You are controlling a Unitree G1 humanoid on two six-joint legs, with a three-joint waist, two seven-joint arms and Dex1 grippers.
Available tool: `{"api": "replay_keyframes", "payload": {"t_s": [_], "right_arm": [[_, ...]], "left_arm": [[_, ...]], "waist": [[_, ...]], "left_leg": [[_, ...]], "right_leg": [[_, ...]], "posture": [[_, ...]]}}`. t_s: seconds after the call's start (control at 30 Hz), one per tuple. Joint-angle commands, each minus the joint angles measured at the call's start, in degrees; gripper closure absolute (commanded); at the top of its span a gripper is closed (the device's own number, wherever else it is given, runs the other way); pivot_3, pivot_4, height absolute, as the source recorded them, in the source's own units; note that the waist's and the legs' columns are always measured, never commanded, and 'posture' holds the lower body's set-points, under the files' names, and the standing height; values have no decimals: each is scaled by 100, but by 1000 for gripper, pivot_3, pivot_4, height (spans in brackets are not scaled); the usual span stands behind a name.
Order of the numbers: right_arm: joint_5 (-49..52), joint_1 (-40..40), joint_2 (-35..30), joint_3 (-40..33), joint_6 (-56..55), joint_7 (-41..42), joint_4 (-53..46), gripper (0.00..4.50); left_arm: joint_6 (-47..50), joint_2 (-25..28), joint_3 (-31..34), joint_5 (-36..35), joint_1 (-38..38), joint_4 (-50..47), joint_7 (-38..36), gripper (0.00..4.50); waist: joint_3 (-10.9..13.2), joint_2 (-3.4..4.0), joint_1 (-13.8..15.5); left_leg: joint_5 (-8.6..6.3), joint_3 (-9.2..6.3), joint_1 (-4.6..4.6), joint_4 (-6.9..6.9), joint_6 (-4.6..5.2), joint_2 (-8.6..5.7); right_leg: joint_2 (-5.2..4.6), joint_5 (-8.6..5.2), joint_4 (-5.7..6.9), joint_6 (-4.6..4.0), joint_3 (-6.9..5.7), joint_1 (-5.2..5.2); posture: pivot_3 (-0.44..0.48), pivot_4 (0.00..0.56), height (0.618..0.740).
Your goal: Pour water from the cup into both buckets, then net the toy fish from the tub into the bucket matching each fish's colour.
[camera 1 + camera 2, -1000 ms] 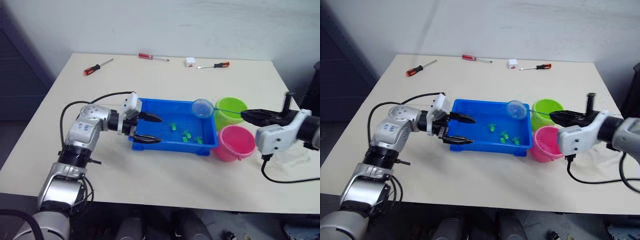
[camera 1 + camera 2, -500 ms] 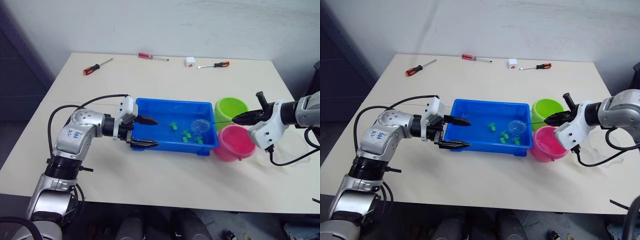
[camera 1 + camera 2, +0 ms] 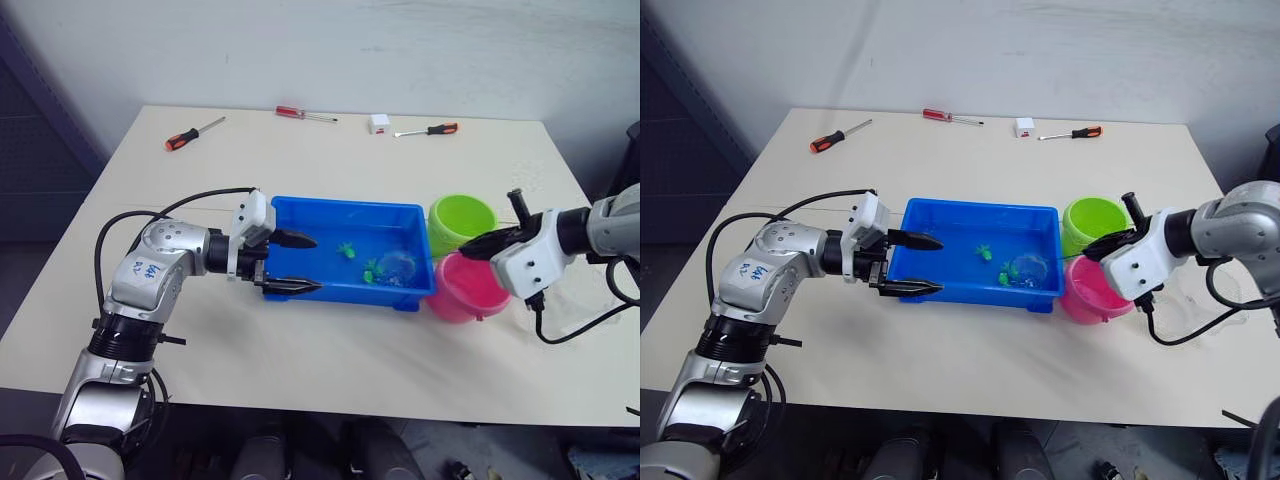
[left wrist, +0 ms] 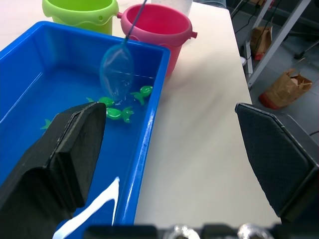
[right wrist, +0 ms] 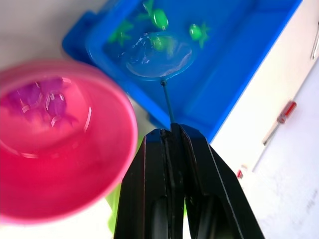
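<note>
Netting is the step in hand: the right gripper (image 5: 172, 130) has its fingers pinched tight on the thin dark handle of the net (image 3: 397, 266), whose hoop is lowered into the tub (image 3: 322, 212) at the end nearest the buckets, among the green fish (image 4: 113, 113). At least four green fish are visible in the tub, clustered around and under the mesh; whether one is actually inside the hoop cannot be determined.

The left gripper (image 3: 292, 262) has its fingers spread wide, straddling the tub's near long wall, one finger inside the tub and one outside, not visibly clamping it.

The pink bucket (image 3: 470, 287) stands just beside the tub's corner and already holds water with purple-pink shapes at the bottom, likely the pink fish. The green bucket (image 3: 461, 221) stands behind it, touching or nearly so; its contents are not discernible. The cup (image 3: 584, 296) is a faint clear shape on the table to the right of the buckets.

Judgement: pouring appears complete and pink sorting appears done. The next move calls for sweeping the hoop under a green fish, lifting it level, carrying it over the green bucket, and tipping it in.
</note>
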Motion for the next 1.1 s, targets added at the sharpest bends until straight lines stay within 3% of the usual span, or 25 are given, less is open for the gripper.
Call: {"api": "replay_keyframes", "payload": {"t_s": [0.03,0.6,0.87,1.1], "right_arm": [[-201,-205,-79,-222,-53,-114,94,4500],[155,593,-47,-184,394,113,-490,4500],[825,1105,-10,-501,1480,297,-827,4500],[2049,1573,414,-1020,3847,298,-1255,4500]], "left_arm": [[-37,-27,106,-119,-47,-168,24,24],[83,78,136,-243,34,-326,81,24],[118,110,179,-272,78,-383,142,24],[95,152,201,-282,85,-304,158,24]], "waist": [[0,0,4],[0,0,14],[0,0,3],[0,0,20]], "left_leg": [[0,0,0,0,0,0],[0,0,-2,-2,1,0],[0,-2,1,-1,1,0],[0,-4,0,-1,1,0]], "right_leg": [[0,0,0,0,0,0],[-1,0,-4,0,-1,0],[0,0,-1,0,-1,3],[-1,0,-3,0,-3,5]], "posture": [[0,150,740],[0,150,740],[0,150,740],[0,150,740]]}}
